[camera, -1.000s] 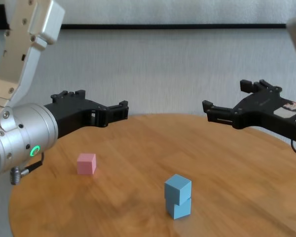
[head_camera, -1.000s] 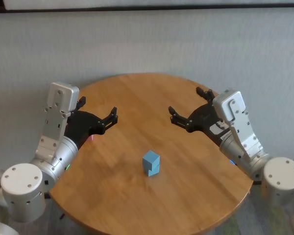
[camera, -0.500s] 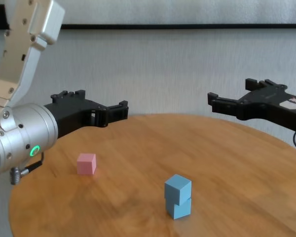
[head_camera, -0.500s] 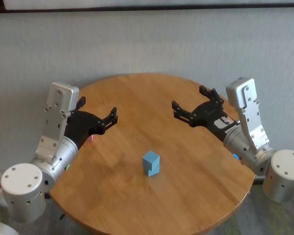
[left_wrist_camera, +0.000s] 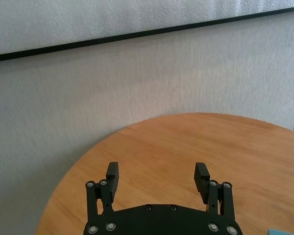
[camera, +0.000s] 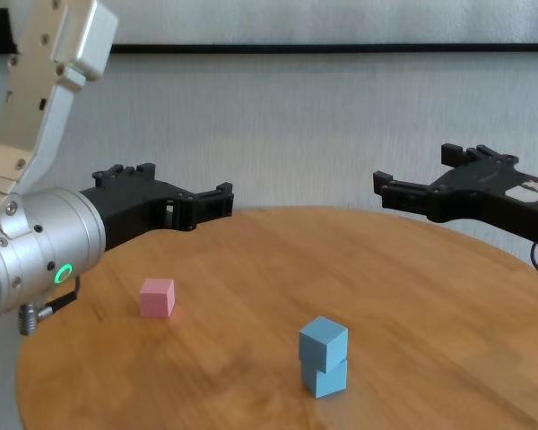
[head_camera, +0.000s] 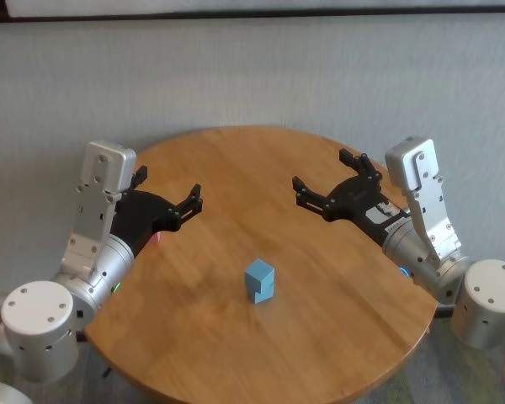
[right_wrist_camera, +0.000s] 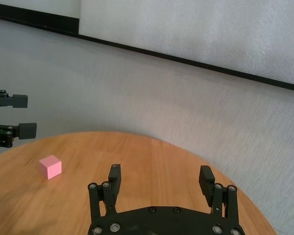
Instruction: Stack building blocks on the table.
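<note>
The left gripper (camera: pixel 184 199) is held above the table's (camera: pixel 251 269) left side with its jaws spread apart and nothing between them. The right gripper (camera: pixel 412 193) is likewise held above the right side, jaws apart and empty. Two light blue blocks (camera: pixel 324 356) are stacked near the table's middle, the upper one twisted on the lower. The pink block (camera: pixel 158 296) is set alone on the left, well apart from the stack; in the head view it is almost wholly hidden behind the left arm. A label on the right wrist cannot be read.
</note>
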